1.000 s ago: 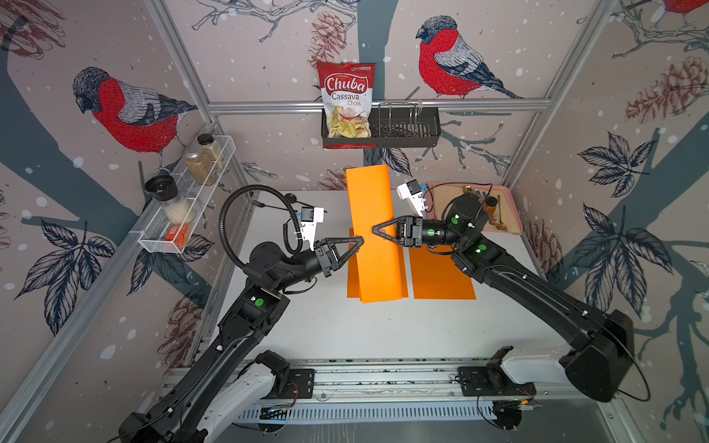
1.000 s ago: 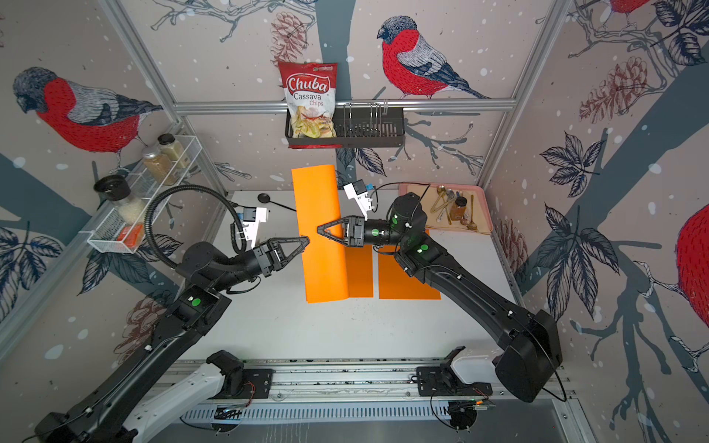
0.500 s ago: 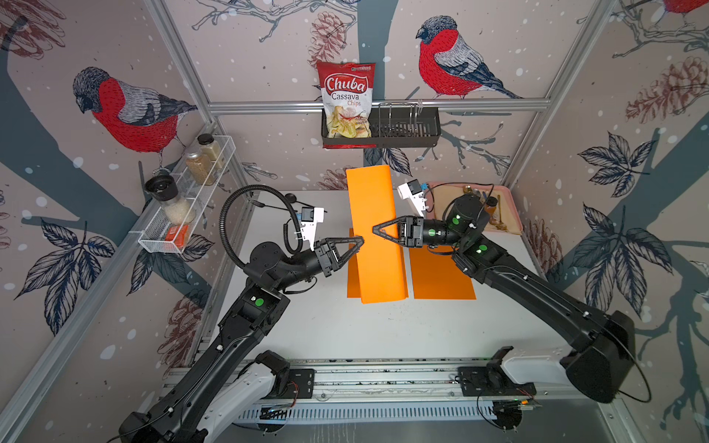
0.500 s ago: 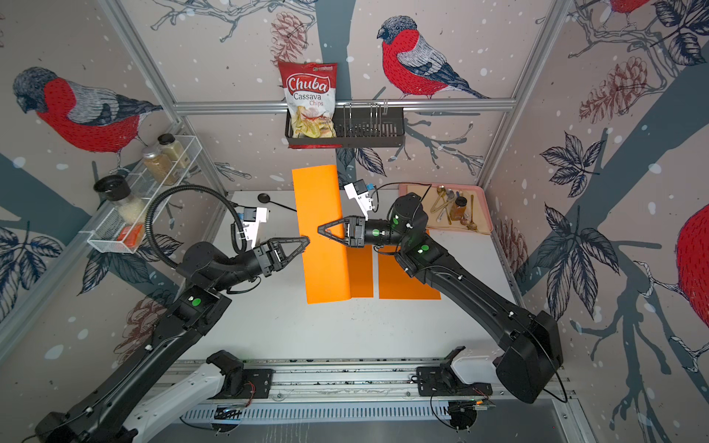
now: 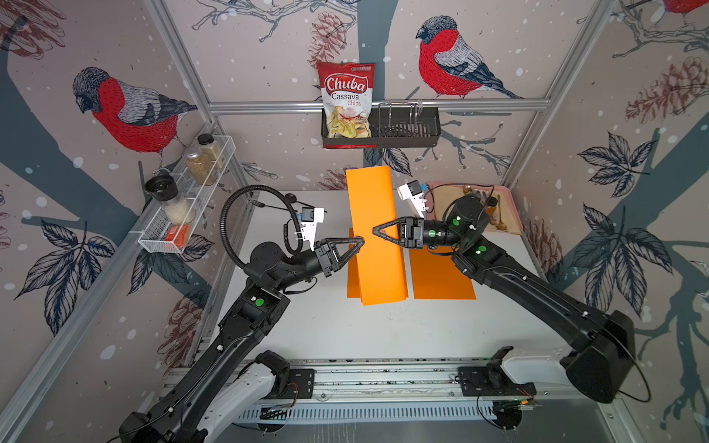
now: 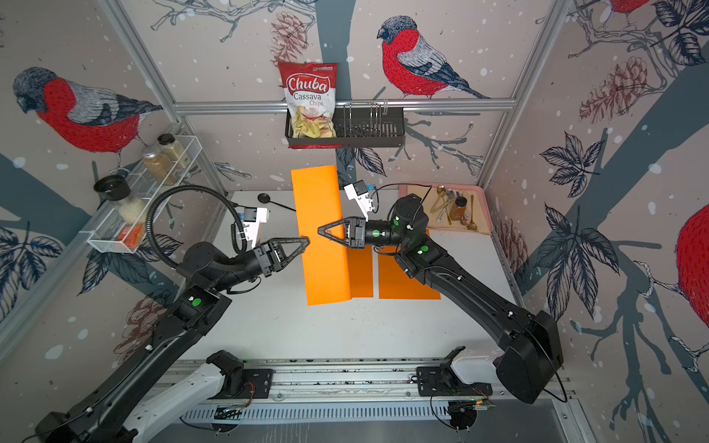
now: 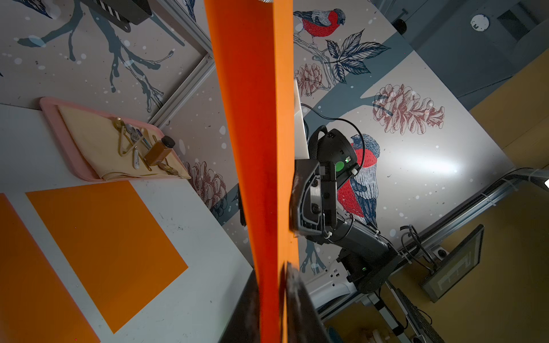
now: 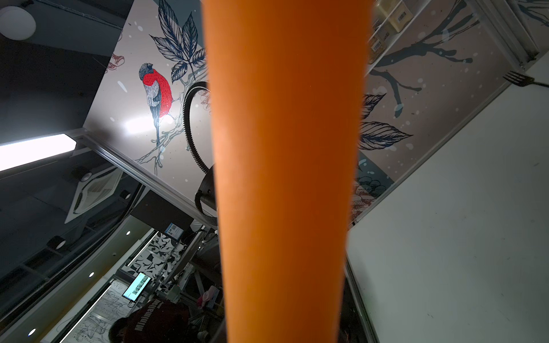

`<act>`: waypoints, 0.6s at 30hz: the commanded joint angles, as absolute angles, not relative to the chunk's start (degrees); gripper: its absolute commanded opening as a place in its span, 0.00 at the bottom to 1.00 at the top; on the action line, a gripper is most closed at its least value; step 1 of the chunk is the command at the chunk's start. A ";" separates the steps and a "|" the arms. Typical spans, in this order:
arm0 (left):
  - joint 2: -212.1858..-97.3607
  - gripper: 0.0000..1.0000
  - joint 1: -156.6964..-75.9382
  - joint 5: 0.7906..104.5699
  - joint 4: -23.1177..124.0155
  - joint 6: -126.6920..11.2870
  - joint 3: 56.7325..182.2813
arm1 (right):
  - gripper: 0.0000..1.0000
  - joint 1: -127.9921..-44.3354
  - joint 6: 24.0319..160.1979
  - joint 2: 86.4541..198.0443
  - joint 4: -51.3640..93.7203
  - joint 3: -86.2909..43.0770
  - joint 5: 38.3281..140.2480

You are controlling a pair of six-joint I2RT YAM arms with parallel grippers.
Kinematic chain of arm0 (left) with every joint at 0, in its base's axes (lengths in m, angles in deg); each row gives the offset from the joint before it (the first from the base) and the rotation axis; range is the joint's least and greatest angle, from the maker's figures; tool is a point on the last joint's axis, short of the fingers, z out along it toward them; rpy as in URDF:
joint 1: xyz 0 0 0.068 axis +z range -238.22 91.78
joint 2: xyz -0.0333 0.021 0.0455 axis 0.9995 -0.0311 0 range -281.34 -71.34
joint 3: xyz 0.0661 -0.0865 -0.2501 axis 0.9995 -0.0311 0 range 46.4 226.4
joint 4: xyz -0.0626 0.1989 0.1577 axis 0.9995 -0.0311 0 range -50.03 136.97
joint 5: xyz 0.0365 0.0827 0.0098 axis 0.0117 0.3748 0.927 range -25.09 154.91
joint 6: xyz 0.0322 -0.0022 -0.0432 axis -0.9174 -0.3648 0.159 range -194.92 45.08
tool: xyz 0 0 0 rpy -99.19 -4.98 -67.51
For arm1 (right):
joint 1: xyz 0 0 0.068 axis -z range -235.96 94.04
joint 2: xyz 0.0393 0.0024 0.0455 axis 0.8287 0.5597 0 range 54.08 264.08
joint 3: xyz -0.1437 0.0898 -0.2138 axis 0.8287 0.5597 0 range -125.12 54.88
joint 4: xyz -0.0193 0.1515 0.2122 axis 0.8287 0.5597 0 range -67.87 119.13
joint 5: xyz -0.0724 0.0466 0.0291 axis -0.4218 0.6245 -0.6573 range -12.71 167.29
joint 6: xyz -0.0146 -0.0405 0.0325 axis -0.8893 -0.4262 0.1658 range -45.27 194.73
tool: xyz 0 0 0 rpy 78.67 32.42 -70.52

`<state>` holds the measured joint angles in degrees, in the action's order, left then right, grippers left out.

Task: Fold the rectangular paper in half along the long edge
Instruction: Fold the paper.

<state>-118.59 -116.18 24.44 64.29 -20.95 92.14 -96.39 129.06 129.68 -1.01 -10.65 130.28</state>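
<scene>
A: Where's the sheet vs the jaws?
B: L arm (image 5: 268,264): jaws nearly closed, pinching the long edge on its side, mid-length. The orange rectangular paper sheet (image 5: 374,191) is bowed btwn both arms, raised off the white counter (image 5: 383,333). Long axis runs front-to-back, far end twd the rear wall.
A: R side?
B: R arm (image 5: 460,226): tips reach across the sheet, almost meeting L's. Can't tell how wide those jaws stand. Long edges look nearly paired.

You're in a robotics lab cell: aluminium frame (image 5: 479,102) and bird-print panels (image 5: 268,57) around the bench (image 5: 383,330), monitor (image 7: 454,264) beyond it.
</scene>
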 commanded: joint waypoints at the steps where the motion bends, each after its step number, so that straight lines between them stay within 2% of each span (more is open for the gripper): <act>1: -118.51 0.16 -116.23 23.66 66.54 -21.26 92.02 | 0.27 -96.48 129.94 129.66 -4.55 -10.42 131.60; 11: -118.37 0.12 -116.26 23.68 66.39 -21.40 92.08 | 0.27 -96.48 130.15 129.79 -4.54 -10.39 131.33; 18: -118.28 0.04 -116.25 23.58 66.35 -21.47 92.00 | 0.27 -96.74 128.85 129.81 -2.62 -10.77 130.39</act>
<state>-118.48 -116.18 24.44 64.29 -20.97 92.07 -96.45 130.13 129.83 -2.58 -10.33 131.02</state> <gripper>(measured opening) 0.051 0.265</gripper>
